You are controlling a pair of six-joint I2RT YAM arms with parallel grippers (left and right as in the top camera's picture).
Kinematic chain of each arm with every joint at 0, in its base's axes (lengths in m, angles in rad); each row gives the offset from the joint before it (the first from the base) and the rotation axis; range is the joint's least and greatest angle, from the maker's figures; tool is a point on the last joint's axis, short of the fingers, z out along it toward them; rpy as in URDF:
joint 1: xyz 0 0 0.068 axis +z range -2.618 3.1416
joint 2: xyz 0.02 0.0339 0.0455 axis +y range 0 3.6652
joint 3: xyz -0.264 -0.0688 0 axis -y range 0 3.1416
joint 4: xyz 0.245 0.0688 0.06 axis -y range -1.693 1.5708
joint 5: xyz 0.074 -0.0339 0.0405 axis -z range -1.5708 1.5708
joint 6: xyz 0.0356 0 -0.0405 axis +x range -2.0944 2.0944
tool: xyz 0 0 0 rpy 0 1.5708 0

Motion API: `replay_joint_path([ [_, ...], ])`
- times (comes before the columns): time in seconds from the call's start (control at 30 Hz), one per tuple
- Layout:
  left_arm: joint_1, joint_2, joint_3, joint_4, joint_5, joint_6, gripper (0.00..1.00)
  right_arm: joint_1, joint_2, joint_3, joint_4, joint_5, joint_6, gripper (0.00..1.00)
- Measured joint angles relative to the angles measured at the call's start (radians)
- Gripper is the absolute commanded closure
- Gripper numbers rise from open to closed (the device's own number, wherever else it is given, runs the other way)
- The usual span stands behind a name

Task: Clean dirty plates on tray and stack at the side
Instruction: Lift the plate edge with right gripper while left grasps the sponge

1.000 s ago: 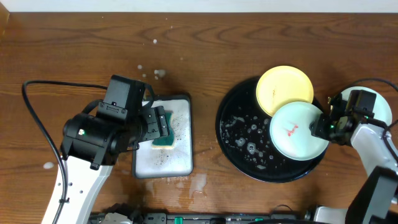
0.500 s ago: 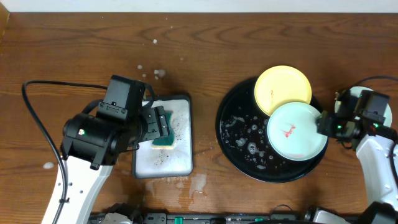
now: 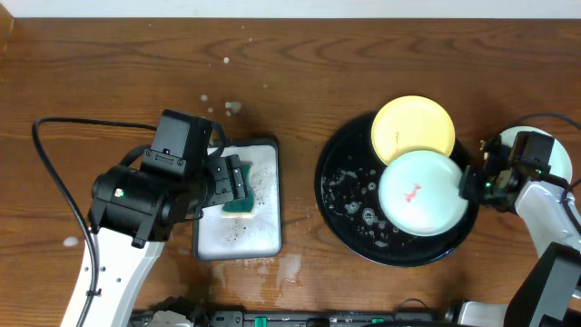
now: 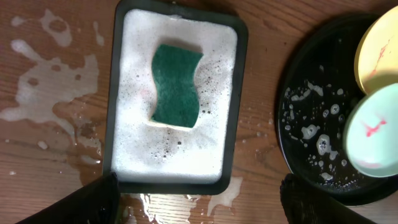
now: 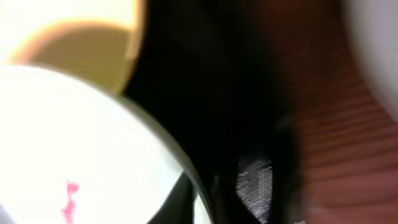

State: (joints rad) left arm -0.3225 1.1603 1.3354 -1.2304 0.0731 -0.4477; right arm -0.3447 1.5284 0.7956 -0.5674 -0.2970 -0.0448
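Note:
The black tray (image 3: 349, 195) holds the yellow plate (image 3: 413, 130) at its far side and the pale blue-green plate (image 3: 420, 193) with a red smear. My right gripper (image 3: 467, 184) is shut on that plate's right rim; the plate overlaps the yellow one. The right wrist view is blurred and shows the held plate (image 5: 74, 143), the yellow plate (image 5: 81, 56) and my gripper (image 5: 205, 193). A pale mint-white plate (image 3: 556, 162) lies on the table right of the tray, partly under my right arm. My left gripper (image 4: 199, 205) is open and empty above a green sponge (image 4: 177, 84).
The sponge (image 3: 241, 189) lies in a small white dark-rimmed tray (image 3: 263, 227) full of foam, left of the black tray (image 4: 311, 106). Water puddles lie on the wood round it (image 4: 37, 99). Foam spots dot the black tray's floor.
The pale blue-green plate has shifted a little to the left over the tray with my right gripper on its rim. The left arm has not moved.

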Motion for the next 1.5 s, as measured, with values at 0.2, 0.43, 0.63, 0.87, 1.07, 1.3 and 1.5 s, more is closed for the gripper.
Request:
replay_joint_path([
  [0.2, 0.0, 0.0, 0.0, 0.0, 0.0, 0.0, 0.17, 0.0, -0.006, -0.001, -0.115, -0.153, -0.026, 0.99],
  [0.43, 0.0, 0.0, 0.0, 0.0, 0.0, 0.0, 0.17, 0.124, -0.008, -0.002, -0.201, -0.195, -0.022, 0.99],
  [0.63, 0.0, 0.0, -0.001, -0.021, 0.0, 0.0, 0.18, 0.289, -0.008, -0.004, -0.15, -0.047, 0.105, 0.78],
  [0.87, 0.0, 0.048, -0.124, 0.052, -0.001, 0.001, 0.27, 0.364, -0.077, 0.022, -0.17, 0.048, 0.158, 0.7],
  [1.07, 0.0, 0.202, -0.315, 0.287, 0.0, 0.028, 0.39, 0.39, -0.268, 0.076, -0.338, 0.046, 0.188, 0.68],
  [1.3, 0.0, 0.397, -0.354, 0.463, -0.046, 0.086, 0.53, 0.39, -0.29, 0.074, -0.464, 0.043, 0.206, 0.69],
  [1.5, 0.0, 0.577, -0.351, 0.55, -0.077, 0.077, 0.85, 0.39, -0.289, 0.069, -0.459, 0.043, 0.224, 0.69],
])
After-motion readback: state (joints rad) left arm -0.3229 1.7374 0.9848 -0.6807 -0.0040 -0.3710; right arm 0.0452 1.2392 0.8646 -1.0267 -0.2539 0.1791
